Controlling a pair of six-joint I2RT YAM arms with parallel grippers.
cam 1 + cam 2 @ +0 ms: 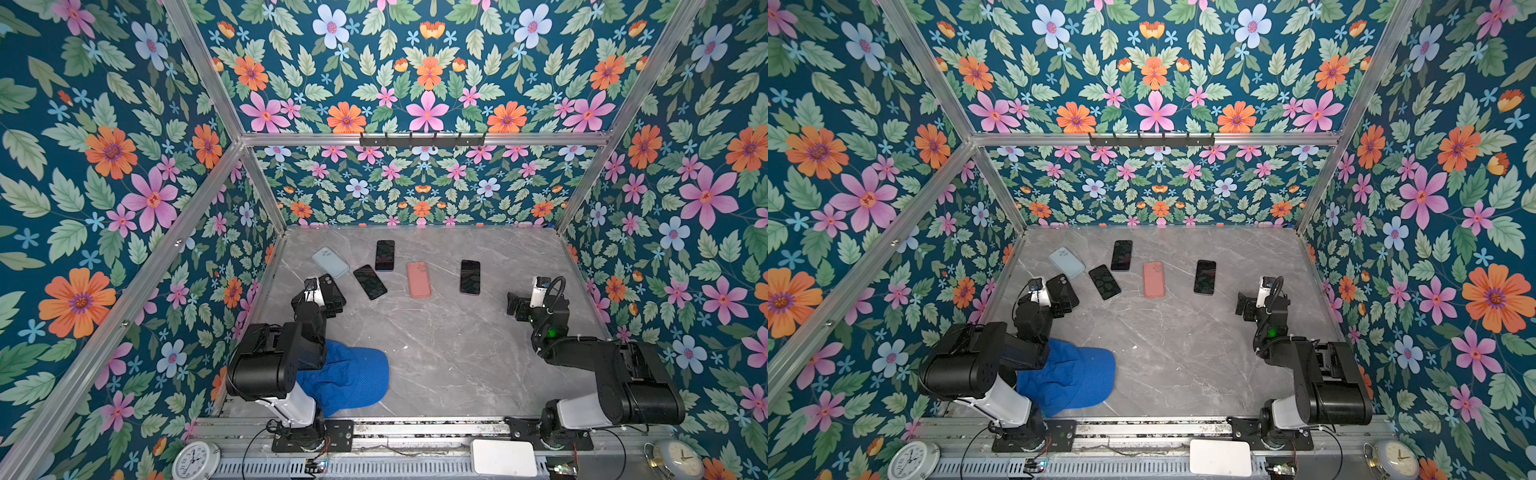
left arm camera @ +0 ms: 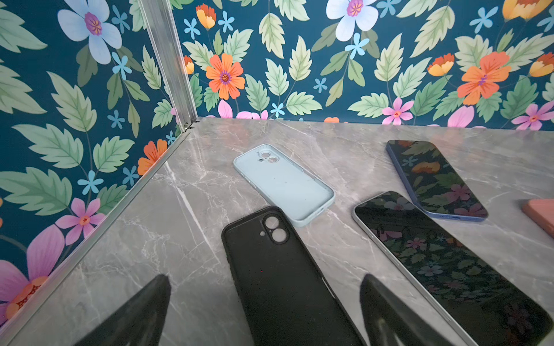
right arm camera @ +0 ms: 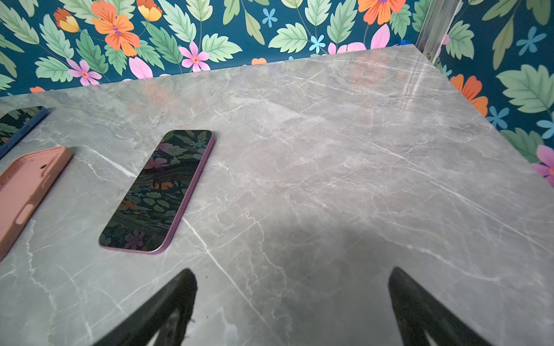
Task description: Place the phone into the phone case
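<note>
Three dark-screened phones lie face up on the marble table: a silver-edged phone (image 1: 370,281) (image 2: 434,263), a blue-edged phone (image 1: 385,255) (image 2: 434,179) and a purple-edged phone (image 1: 470,277) (image 3: 162,191). Three empty cases lie among them: a light blue case (image 1: 330,262) (image 2: 284,182), a black case (image 1: 332,289) (image 2: 284,269) and a pink case (image 1: 418,279) (image 3: 27,191). My left gripper (image 1: 334,305) (image 2: 265,278) hangs open over the black case's near end, holding nothing. Over bare table to the right of the purple-edged phone, my right gripper (image 1: 515,307) (image 3: 292,272) is open and empty.
A blue cap (image 1: 345,378) lies at the front left, partly under the left arm. Floral walls with aluminium posts (image 1: 266,187) close in the table on three sides. A white box (image 1: 503,457) and two clocks (image 1: 195,460) sit beyond the front rail.
</note>
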